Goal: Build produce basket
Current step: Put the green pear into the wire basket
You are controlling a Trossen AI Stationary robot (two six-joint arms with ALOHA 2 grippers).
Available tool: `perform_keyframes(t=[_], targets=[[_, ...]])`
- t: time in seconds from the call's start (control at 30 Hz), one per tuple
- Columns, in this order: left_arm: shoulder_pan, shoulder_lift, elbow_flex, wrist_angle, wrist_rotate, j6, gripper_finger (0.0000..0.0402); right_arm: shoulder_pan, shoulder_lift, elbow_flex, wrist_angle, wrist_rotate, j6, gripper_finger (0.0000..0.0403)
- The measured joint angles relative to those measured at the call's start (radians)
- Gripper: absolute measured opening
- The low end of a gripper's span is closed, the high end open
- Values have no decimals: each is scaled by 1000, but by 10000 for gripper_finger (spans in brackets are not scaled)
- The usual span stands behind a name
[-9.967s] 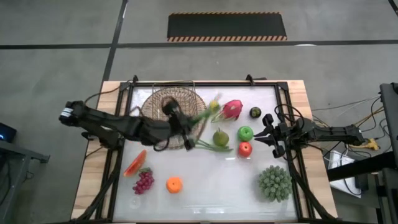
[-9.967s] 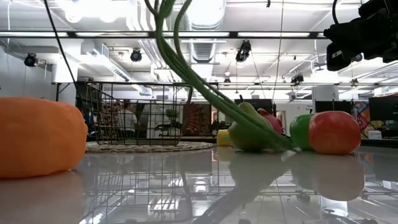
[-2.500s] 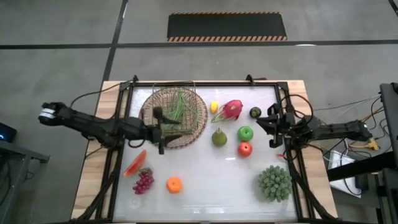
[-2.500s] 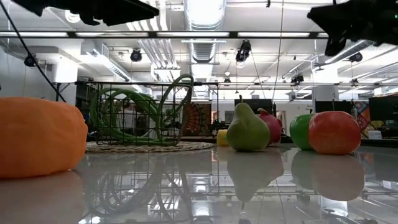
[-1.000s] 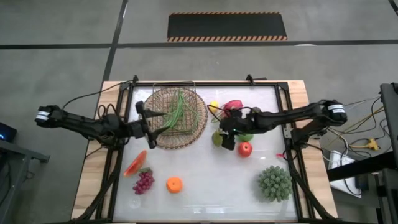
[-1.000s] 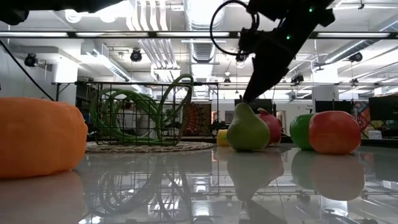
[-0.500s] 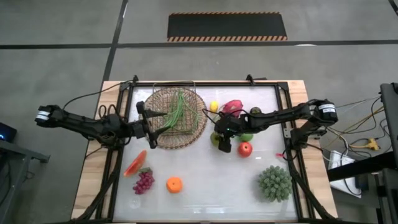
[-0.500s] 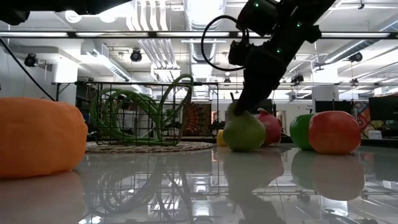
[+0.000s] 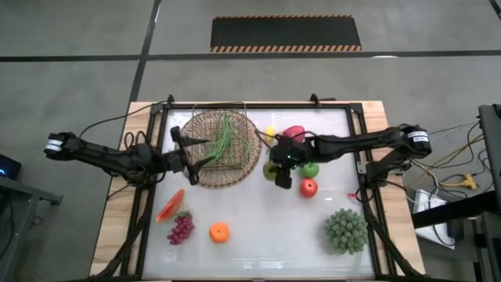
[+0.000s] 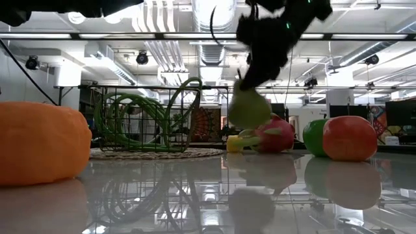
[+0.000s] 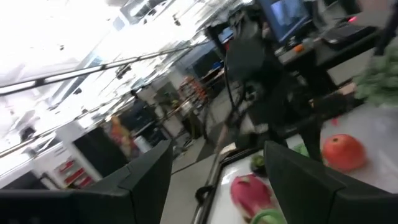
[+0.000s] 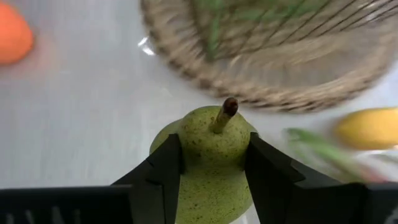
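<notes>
The round woven basket (image 9: 219, 149) lies far left on the table, with green beans (image 9: 225, 133) coiled inside its wire frame (image 10: 156, 120). My right gripper (image 9: 279, 174) is shut on a green pear (image 10: 248, 107), which is in the air between the basket and the apples. My left gripper (image 9: 178, 153) hovers open at the basket's left side, with nothing between its fingers (image 11: 146, 180). Dragon fruit (image 9: 293, 133), lemon (image 9: 269, 133), green apple (image 9: 311, 168) and red apple (image 9: 308, 187) rest on the table. My right gripper pinches the pear's narrow upper part (image 12: 214, 140), just below the brown stem (image 12: 227, 111), between its two fingers (image 12: 165, 168). The fingers slant down from the table's right side. The pear hangs clear of the table, stem end toward the gripper.
An orange (image 9: 219, 232), purple grapes (image 9: 181, 229) and a red slice (image 9: 169, 205) lie near left. A large spiky green cluster (image 9: 346, 229) sits near right. The orange (image 10: 39, 143) fills the low view's left foreground.
My right gripper has taken hold of the pear, which first tipped on the table. It then lifted the pear clear, moving up and a little toward the basket. The dragon fruit behind the pear now shows in the low view.
</notes>
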Motion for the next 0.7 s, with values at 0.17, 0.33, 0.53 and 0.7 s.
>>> perform_keyframes(t=[0.17, 0.33, 0.53, 0.7], targets=[[0, -10, 0, 67, -108, -2, 235, -13, -13, 181, -131, 122, -41, 131], [0, -23, -1, 103, -202, -4, 235, -61, 10, 297, -47, 119, -126, 131], [0, -30, -2, 103, -203, -4, 235, -144, 107, 352, 138, 36, -142, 131], [0, -29, -2, 103, -203, -4, 235, -213, 238, 433, 257, -25, -146, 130]])
